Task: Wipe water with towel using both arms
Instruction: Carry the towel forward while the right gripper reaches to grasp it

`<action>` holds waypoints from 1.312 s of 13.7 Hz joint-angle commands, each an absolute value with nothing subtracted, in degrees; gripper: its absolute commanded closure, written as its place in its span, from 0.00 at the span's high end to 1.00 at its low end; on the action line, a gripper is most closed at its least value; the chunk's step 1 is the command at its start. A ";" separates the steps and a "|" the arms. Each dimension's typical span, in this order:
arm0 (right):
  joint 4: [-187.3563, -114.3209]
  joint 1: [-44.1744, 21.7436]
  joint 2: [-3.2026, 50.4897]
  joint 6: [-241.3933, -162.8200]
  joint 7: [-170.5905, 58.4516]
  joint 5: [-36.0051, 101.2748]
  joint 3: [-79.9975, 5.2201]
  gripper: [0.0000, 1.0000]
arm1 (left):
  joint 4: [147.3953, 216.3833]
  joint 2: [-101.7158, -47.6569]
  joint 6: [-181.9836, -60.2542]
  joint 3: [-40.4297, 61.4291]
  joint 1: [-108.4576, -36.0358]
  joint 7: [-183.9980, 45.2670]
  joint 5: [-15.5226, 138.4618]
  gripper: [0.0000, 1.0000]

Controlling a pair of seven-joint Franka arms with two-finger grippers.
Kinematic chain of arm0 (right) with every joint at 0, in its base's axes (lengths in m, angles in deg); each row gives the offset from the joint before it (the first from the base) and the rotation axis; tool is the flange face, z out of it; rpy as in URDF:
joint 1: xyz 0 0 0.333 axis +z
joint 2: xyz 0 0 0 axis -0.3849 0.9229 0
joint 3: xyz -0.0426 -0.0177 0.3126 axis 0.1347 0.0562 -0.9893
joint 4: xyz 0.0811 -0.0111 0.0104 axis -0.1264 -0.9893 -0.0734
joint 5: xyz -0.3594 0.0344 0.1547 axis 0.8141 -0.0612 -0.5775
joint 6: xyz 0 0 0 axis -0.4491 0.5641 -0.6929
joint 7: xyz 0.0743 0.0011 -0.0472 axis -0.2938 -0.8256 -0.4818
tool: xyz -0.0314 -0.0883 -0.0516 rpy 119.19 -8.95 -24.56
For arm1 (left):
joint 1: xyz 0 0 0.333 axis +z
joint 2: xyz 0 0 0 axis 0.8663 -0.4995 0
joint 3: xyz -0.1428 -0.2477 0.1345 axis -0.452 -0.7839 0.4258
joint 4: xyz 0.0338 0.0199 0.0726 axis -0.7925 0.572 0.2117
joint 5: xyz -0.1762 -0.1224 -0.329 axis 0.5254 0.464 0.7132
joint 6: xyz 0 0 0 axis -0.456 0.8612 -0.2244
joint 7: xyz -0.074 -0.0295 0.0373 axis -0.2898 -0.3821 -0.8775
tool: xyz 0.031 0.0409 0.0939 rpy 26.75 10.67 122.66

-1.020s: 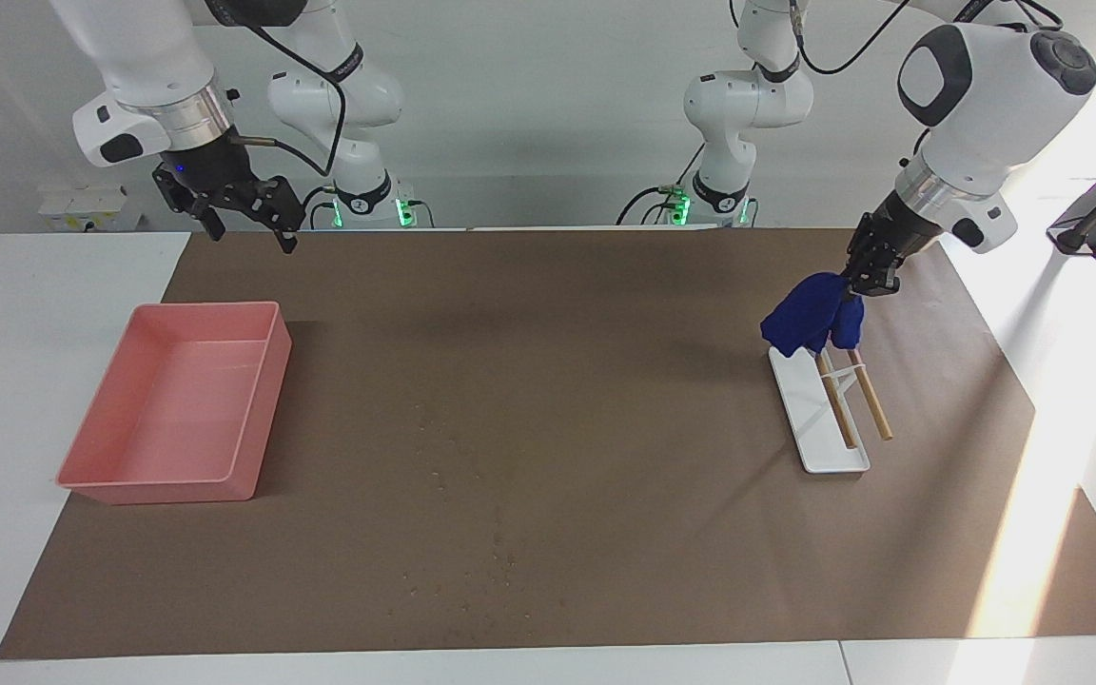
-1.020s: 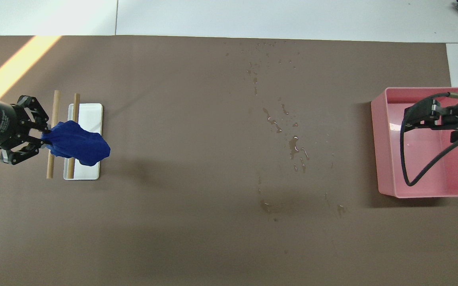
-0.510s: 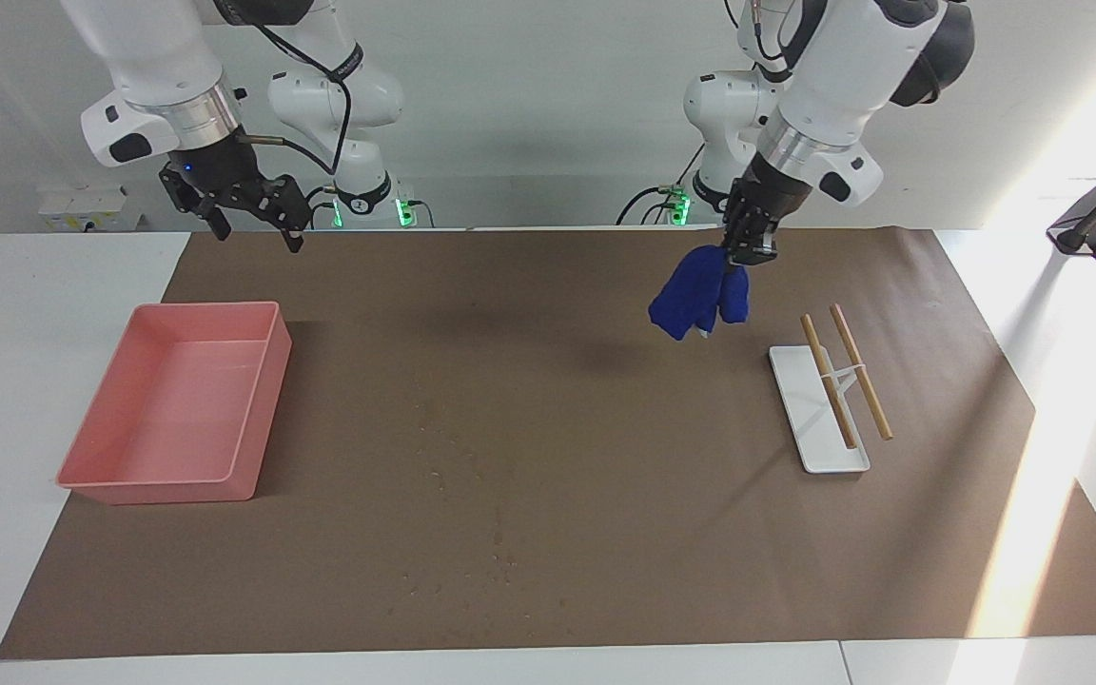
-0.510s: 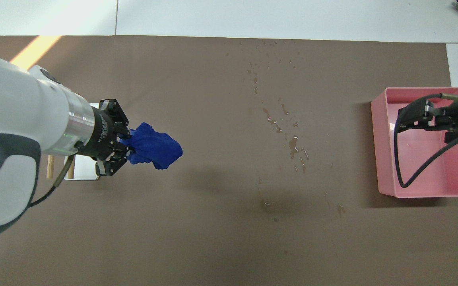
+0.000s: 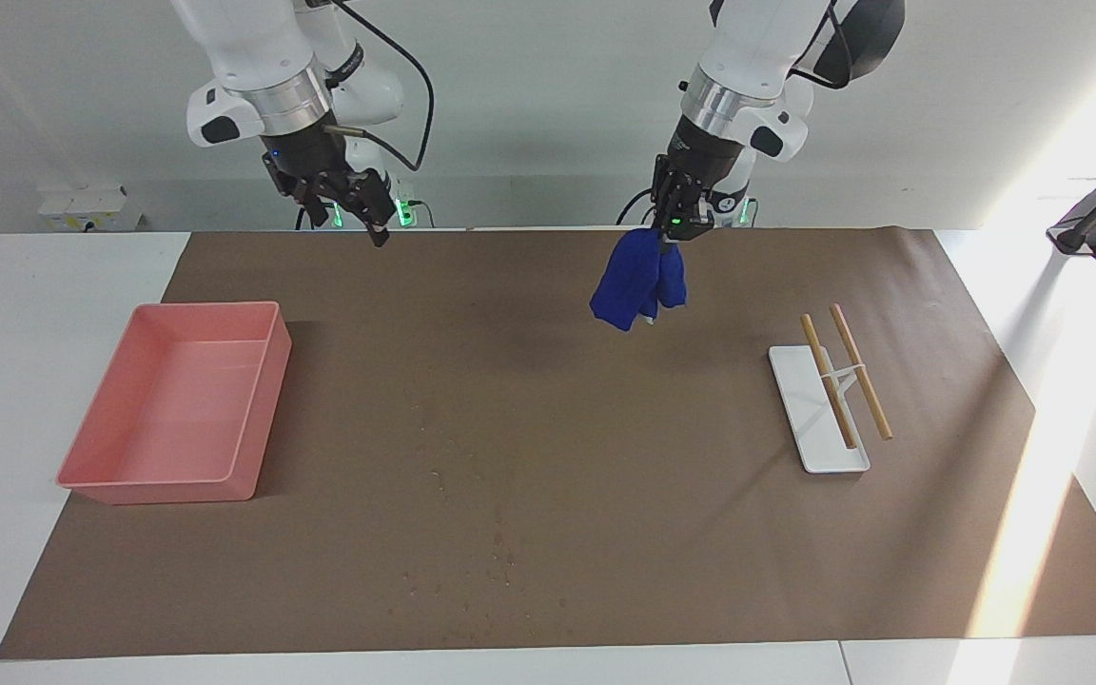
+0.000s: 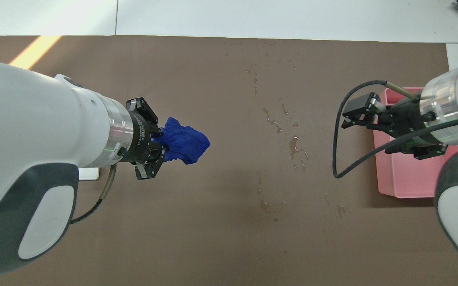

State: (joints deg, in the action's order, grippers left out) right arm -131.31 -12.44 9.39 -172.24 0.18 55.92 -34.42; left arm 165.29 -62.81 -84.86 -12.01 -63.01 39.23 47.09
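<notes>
The left gripper (image 5: 676, 231) is up in the air with its fingers clenched on the top of the towel (image 5: 638, 279), which hangs bunched below it, long axis running roughly straight down toward the brown surface (image 5: 605, 495) and lower end loose and clear of it. In the overhead view the towel (image 6: 184, 140) sticks out from the left gripper (image 6: 158, 143) toward the water (image 6: 296, 147), with bare mat between them. The water lies as scattered droplets in a band down the middle of the surface, running from mid-table out to the edge farthest from the robots, and in the facing view it shows as pale specks (image 5: 496, 552). Half a second ago the towel hung closer to the white rack (image 5: 819, 409) with its wooden rods; it has since been carried higher and toward the middle, well apart from the rack. The right gripper (image 5: 358, 205), its fingers spread and holding nothing, has come in from over the pink tray's corner toward the centre; seen from above, the right gripper (image 6: 362, 117) now hangs at the edge of the pink tray (image 6: 400, 178) that faces the water.
</notes>
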 commanded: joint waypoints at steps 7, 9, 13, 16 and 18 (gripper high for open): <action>-136.03 -4.02 8.65 -186.89 31.09 43.63 -34.41 1.00 | 163.83 -63.22 -90.83 -14.95 -63.02 50.54 48.54 0.00; -137.34 -2.70 8.92 -189.52 34.88 40.92 -34.32 1.00 | 163.75 -62.96 -91.37 -14.95 -63.02 50.98 50.56 0.00; -139.55 -0.15 9.79 -193.75 38.76 36.69 -34.41 1.00 | 163.66 -61.82 -93.13 -15.21 -63.02 53.70 52.24 0.00; -139.46 0.39 10.76 -197.52 40.52 33.80 -34.41 1.00 | 164.01 -58.66 -93.13 -16.00 -63.02 53.88 55.31 0.00; -139.46 0.65 11.29 -198.06 40.61 33.43 -34.41 1.00 | 163.92 -57.77 -93.82 -16.35 -63.02 53.88 57.07 0.00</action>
State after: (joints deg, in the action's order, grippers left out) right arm -138.93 0.29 11.17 -196.55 39.68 34.99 -34.64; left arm 163.74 -59.74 -92.82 -16.28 -63.03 53.02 54.98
